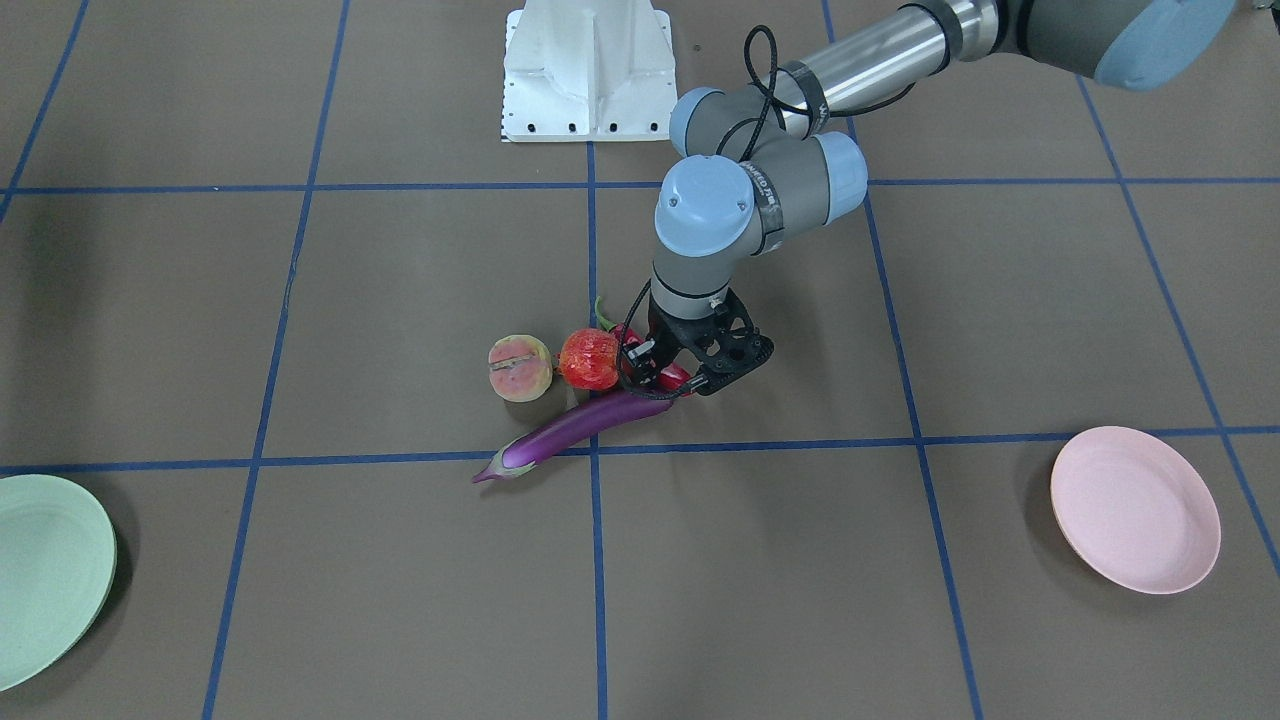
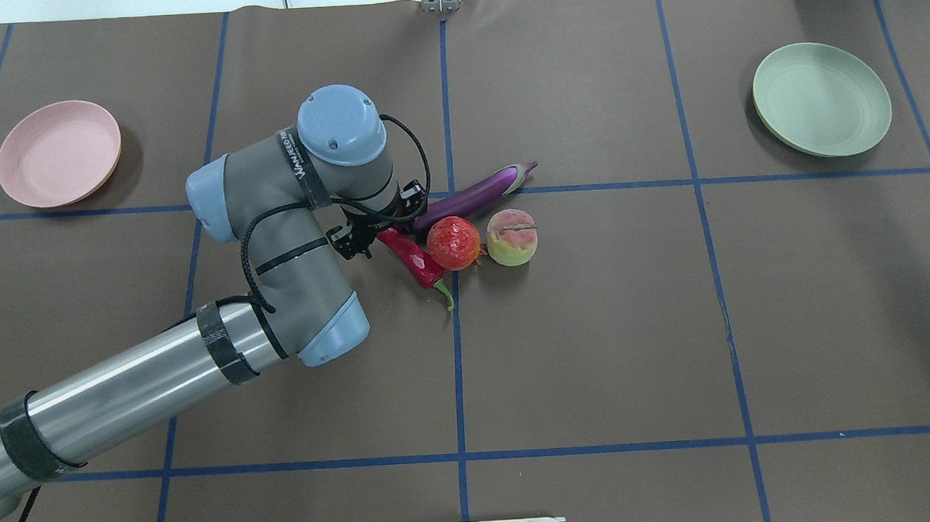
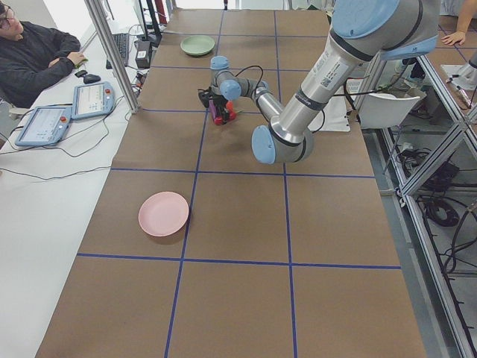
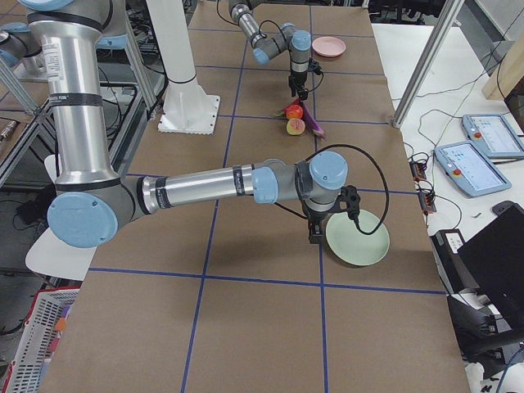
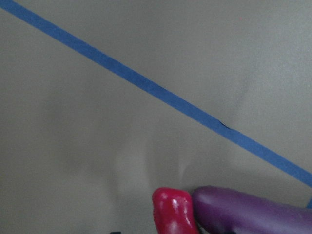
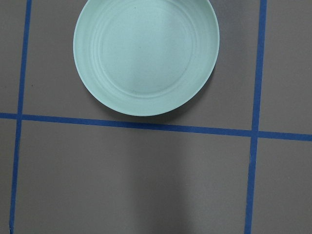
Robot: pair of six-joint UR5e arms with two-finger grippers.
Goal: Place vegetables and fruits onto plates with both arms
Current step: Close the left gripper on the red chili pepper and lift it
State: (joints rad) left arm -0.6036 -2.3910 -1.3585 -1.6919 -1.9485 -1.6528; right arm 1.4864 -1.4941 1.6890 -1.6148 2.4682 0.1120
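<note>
We see a brown matte tabletop (image 2: pixel 597 349) gridded with blue tape (image 2: pixel 602 449); beyond its far edge, a white desk (image 3: pixel 45 224).

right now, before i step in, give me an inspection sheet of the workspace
surface: brown table with a blue tape grid.
job's things: eggplant, chili, red-orange fruit and peach clustered mid-table; pink plate and green plate both empty, at opposite ends.
clutter: nothing seen.
grippers: left gripper low over the chili's blunt end, fingers look open; right gripper beside the green plate, open.
cables: black cable looped round the left wrist.
surroundings: person seated at a side bench; white base block.
</note>
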